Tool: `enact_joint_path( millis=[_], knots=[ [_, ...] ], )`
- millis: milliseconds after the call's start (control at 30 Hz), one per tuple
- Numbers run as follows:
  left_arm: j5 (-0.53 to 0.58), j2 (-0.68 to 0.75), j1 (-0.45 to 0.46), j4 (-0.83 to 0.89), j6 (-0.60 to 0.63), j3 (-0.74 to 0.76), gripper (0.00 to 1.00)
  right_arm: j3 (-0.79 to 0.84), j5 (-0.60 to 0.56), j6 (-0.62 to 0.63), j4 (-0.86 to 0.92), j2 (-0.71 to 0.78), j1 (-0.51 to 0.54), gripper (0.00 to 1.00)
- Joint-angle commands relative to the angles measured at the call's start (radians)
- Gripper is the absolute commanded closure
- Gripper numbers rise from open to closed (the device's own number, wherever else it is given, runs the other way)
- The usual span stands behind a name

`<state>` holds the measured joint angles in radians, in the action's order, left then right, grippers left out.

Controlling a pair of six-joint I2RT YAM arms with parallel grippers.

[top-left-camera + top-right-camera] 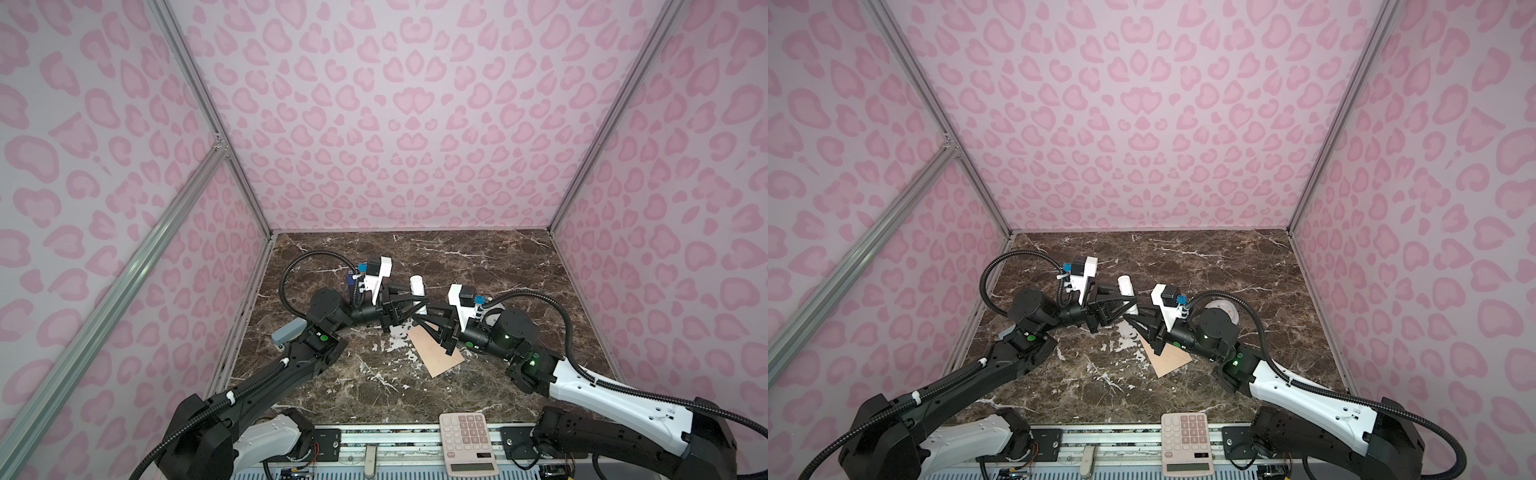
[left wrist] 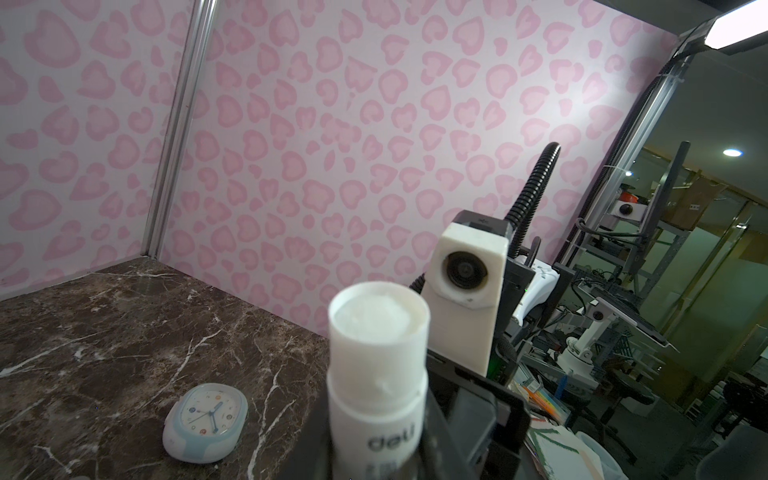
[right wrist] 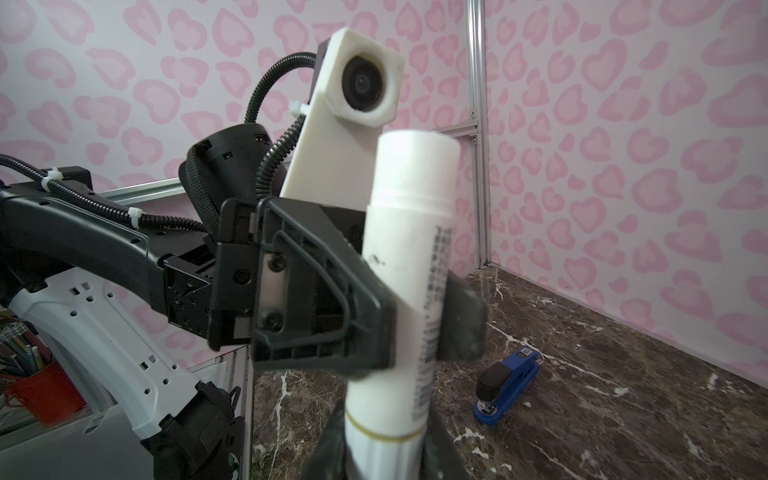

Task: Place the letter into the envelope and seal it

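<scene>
A white glue stick (image 1: 417, 286) (image 1: 1126, 286) hangs above the table's middle, cap off, held between both arms. My left gripper (image 2: 374, 457) (image 3: 419, 324) is shut on its body. My right gripper (image 3: 388, 449) (image 1: 419, 318) is shut on its base end. The peach envelope (image 1: 440, 353) (image 1: 1173, 359) lies flat on the marble under the right gripper, partly hidden by it. In the left wrist view a white sheet with green lines lies among the clutter off the table. Neither top view shows the letter.
A pink calculator (image 1: 467, 442) lies at the front edge. A blue stapler (image 3: 507, 384) (image 1: 351, 284) sits behind the left wrist. Behind the right arm lies a small white-and-blue clock (image 2: 205, 422) (image 1: 1221, 309). Pink patterned walls close three sides.
</scene>
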<state>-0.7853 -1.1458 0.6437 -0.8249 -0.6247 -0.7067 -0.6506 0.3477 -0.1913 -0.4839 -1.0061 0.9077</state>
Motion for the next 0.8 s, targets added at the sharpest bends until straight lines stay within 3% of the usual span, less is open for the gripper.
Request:
enact_joint_path(
  millis=[0,233,433,767],
  knots=[
    [-0.016,-0.005,0.003,-0.021,0.001,-0.005,0.96,-0.006,-0.014,0.007,-0.039,-0.006,0.002,0.77],
    [0.09,0.007,0.049,0.113,0.117,-0.003,0.96,-0.045,-0.089,0.069,0.019,-0.025,0.027,0.78],
    [0.239,0.038,0.085,0.189,0.2,0.006,0.96,-0.052,-0.371,0.162,0.025,-0.035,0.135,0.81],
    [0.38,0.087,0.093,0.214,0.239,0.048,0.96,-0.058,-0.68,0.214,-0.075,-0.076,0.267,0.83]
  ],
)
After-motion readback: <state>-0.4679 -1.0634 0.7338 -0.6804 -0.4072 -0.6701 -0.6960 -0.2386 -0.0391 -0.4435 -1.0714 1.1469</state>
